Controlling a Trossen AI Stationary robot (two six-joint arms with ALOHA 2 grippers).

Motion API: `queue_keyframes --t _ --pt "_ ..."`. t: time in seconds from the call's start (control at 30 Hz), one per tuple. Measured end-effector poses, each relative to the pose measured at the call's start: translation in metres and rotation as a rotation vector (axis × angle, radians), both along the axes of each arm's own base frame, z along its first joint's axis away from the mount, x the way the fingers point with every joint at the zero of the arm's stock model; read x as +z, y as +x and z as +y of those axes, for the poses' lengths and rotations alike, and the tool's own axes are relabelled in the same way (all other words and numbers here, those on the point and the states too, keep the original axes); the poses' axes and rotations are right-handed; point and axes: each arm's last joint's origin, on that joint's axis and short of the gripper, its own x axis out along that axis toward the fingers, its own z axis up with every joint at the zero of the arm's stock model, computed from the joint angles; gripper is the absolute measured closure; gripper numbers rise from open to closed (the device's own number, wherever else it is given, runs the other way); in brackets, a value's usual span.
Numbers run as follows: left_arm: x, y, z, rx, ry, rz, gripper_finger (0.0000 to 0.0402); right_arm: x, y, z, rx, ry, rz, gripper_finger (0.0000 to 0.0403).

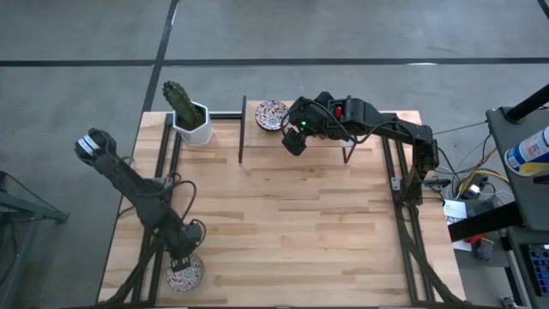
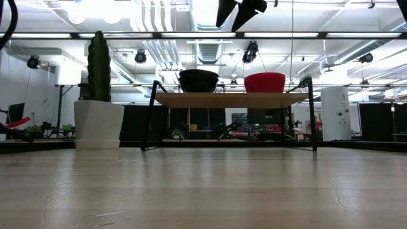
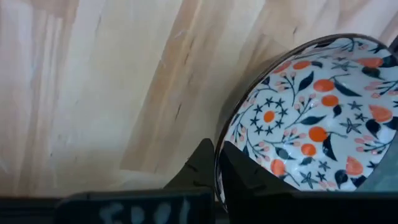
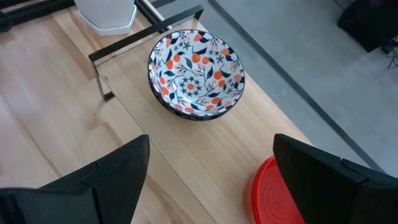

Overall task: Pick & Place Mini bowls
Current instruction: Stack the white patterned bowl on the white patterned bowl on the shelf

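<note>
A white floral mini bowl (image 1: 185, 274) is at the table's near left corner, and my left gripper (image 1: 183, 261) is over it, shut on its rim. On the raised wooden shelf (image 2: 230, 100) at the far edge stand another floral bowl (image 4: 196, 73) and a red bowl (image 4: 277, 194), both resting on their bases. My right gripper (image 4: 211, 142) hovers open above the shelf between these two bowls and touches neither. The other bowls are in view. My left gripper has the floral bowl by its rim (image 3: 219, 163), on the side nearest the wrist. One finger (image 3: 252, 182) is inside the bowl and the other finger (image 3: 198, 169) is outside. The fingers come from above, pointing down. Whether the bowl is off the table I cannot tell.
A white hexagonal pot with a green cactus (image 1: 190, 120) stands at the far left, beside the shelf's black frame (image 1: 242, 129). The middle of the wooden table (image 1: 292, 215) is bare. Cables and equipment lie beyond the right edge.
</note>
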Motion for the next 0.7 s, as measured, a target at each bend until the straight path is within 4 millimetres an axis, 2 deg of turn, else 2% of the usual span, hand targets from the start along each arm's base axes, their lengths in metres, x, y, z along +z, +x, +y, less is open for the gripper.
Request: queue_keyframes --t 0.17,0.43,0.7 --pt "0.002 0.005 0.01 0.112 0.016 -0.012 0.0397 0.0 0.0 0.0 0.021 -0.013 0.018 0.0065" --pt "0.018 0.012 0.039 0.419 0.059 -0.109 0.0401 0.0 0.0 0.0 0.061 -0.037 0.052 0.0065" --pt "0.031 0.021 0.068 0.665 -0.003 -0.165 0.0401 -0.001 -0.001 -0.001 0.071 -0.043 0.07 0.0065"
